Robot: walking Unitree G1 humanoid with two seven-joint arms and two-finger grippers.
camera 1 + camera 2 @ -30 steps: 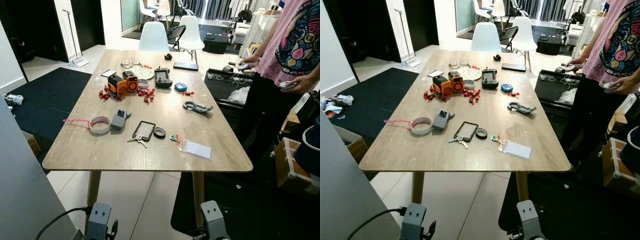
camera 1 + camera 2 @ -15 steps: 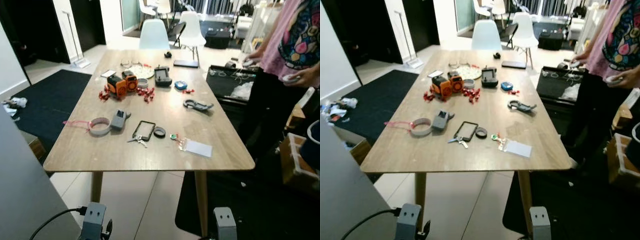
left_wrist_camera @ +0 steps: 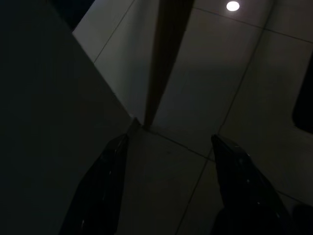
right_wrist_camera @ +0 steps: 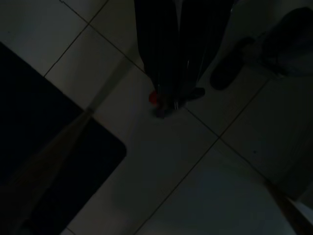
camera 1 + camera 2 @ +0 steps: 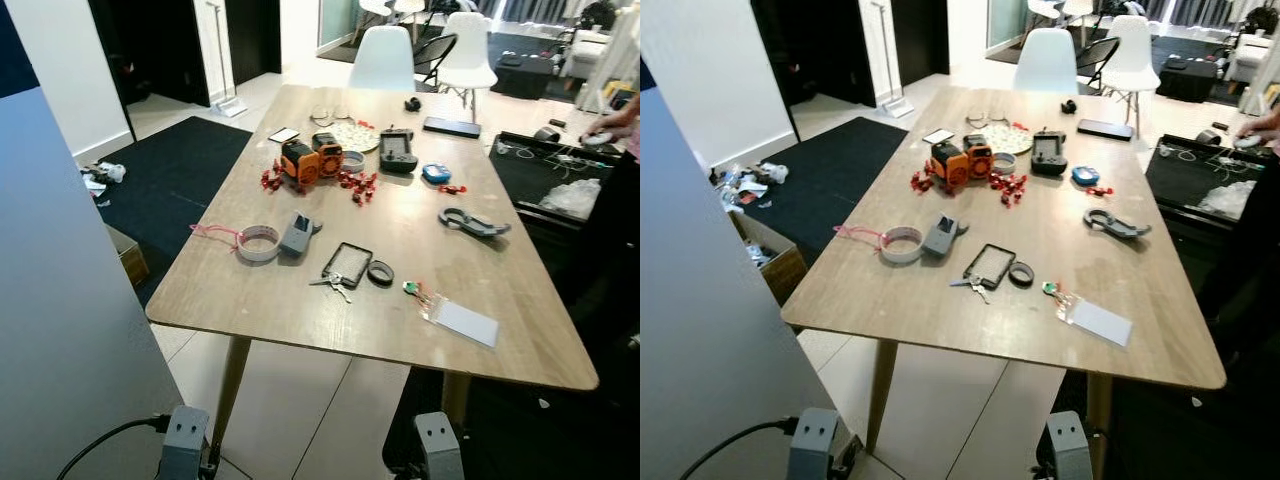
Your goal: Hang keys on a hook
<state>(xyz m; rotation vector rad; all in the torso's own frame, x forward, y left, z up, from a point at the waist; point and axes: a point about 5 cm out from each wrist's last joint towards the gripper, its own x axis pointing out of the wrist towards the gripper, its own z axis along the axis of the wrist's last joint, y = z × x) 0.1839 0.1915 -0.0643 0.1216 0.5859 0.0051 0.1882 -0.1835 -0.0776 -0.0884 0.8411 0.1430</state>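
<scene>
A small bunch of silver keys [image 5: 330, 285] lies on the wooden table [image 5: 250, 310] near its front edge, beside a black-framed phone [image 5: 347, 263]. Both arms hang low below the table edge, left wrist [image 5: 185, 440] and right wrist [image 5: 437, 445]. In the dark left wrist view my left gripper [image 3: 169, 141] is open over floor tiles, near a table leg [image 3: 164, 58]. My right gripper [image 4: 170, 103] points at the tiled floor with its fingers [image 4: 161, 58] pressed together, a small red spot at their tip.
On the table are a tape roll [image 5: 258, 243], an orange toy [image 5: 310, 160], a grey tool [image 5: 472, 222] and a white card [image 5: 460, 322]. A grey panel [image 5: 60, 300] stands close on my left. A person's hand [image 5: 605, 135] is at the far right. White chairs [image 5: 385, 60] stand behind.
The whole picture has shifted: the camera has turned, so the table sits further right and the person has nearly left the frame. Things on the table have not moved.
</scene>
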